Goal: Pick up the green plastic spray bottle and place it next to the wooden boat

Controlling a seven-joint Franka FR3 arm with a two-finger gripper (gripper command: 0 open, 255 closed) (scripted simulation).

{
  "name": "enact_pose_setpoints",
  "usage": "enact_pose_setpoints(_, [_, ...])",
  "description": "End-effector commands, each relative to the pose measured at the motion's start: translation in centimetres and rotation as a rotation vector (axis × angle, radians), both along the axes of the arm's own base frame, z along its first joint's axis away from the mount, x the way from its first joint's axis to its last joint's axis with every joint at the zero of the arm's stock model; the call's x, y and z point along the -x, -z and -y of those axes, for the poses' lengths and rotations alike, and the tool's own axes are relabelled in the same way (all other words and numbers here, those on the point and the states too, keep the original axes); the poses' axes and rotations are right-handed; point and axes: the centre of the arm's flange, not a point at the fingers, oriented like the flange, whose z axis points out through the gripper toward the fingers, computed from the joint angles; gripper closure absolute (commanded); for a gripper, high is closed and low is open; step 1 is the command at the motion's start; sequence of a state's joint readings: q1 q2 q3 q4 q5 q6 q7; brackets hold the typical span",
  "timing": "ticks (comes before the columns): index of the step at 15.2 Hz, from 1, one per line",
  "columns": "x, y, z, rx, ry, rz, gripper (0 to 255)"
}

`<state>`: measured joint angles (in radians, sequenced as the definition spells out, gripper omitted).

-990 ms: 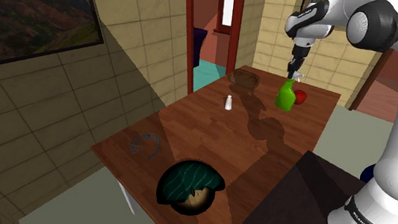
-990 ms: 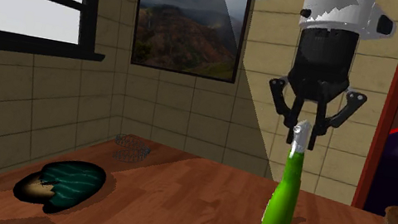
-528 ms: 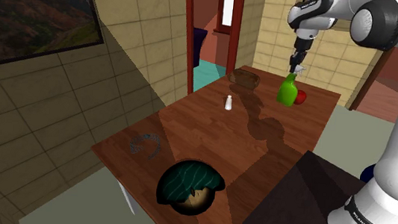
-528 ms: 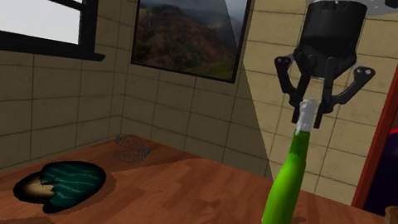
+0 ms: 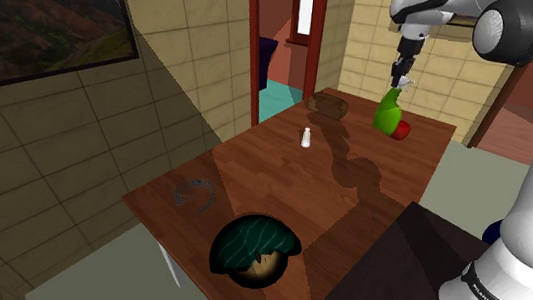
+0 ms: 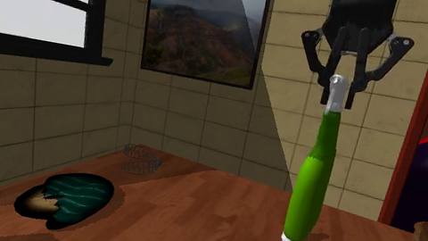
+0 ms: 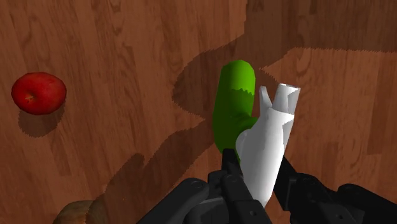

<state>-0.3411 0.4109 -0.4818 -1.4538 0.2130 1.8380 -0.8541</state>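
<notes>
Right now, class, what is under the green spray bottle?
Brown wooden table, darkened by shadow, shows around the green spray bottle, which hangs from the gripper. The patch directly beneath its base is covered by the bottle itself.

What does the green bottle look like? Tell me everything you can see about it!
The green spray bottle is tall, slim and shiny, with a whitish spray head on top and a pale rim at its base. It hangs nearly upright, its head clasped by the black end effector, and its base seems lifted just off the brown wooden table. A red apple lies close beside it.
</notes>
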Motion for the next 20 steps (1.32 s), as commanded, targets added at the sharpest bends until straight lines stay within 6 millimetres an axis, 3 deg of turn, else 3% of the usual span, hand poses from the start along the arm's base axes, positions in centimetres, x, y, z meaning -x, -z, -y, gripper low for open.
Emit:
enact_pose_setpoints(1, [0.0, -1.1, 0.0, 0.0, 0.0, 0.0, 255])
enact_pose_setpoints(11, [0.0, -6.3, 0.0, 0.0, 0.0, 0.0, 255])
enact_pose_setpoints(20, [3.6, -6.3, -11.3, 0.0, 0.0, 0.0, 255])
